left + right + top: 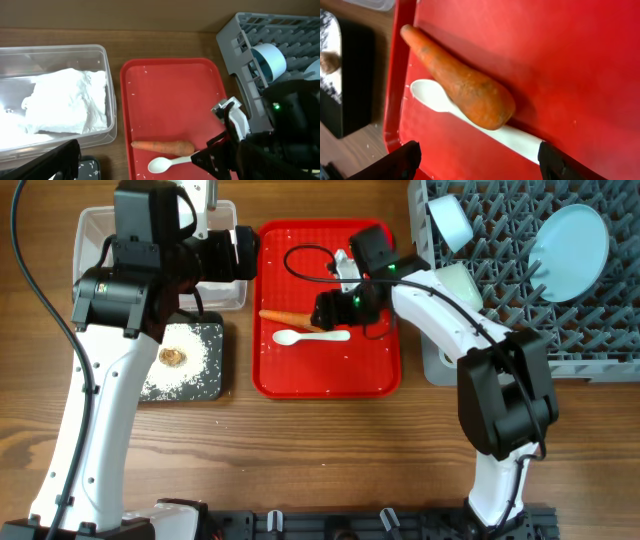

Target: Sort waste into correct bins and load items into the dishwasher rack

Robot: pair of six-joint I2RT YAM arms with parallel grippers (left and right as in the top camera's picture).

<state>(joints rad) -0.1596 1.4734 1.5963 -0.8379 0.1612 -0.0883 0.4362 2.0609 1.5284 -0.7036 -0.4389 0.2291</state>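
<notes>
The right fingers (477, 162) sit in the bottom corners of the wrist view. They are spread wide, hold nothing, and hang over the carrot and spoon.

The rack (590, 330) stands at the right of the surface, with the plate (568, 252) and two bowls (460, 280) in it. Beside it, the red tray (320, 370) carries the carrot (465, 85), which lies against the spoon (432, 95) with its thick end over the handle. The tub (107, 75) holds the napkin (65, 100). The black tray (213, 330) next to it holds rice (195, 370) and a brown lump (173, 357). The left fingers (238, 255) hang by the tub's edge; they are fully open.

The carrot is probably the target, though the spoon is just as near. To take it well, turn the wrist so the fingers close across the thick end, not along it. Come down clear of the spoon so it isn't pinched too. Lift straight up before carrying it to the black tray.
</notes>
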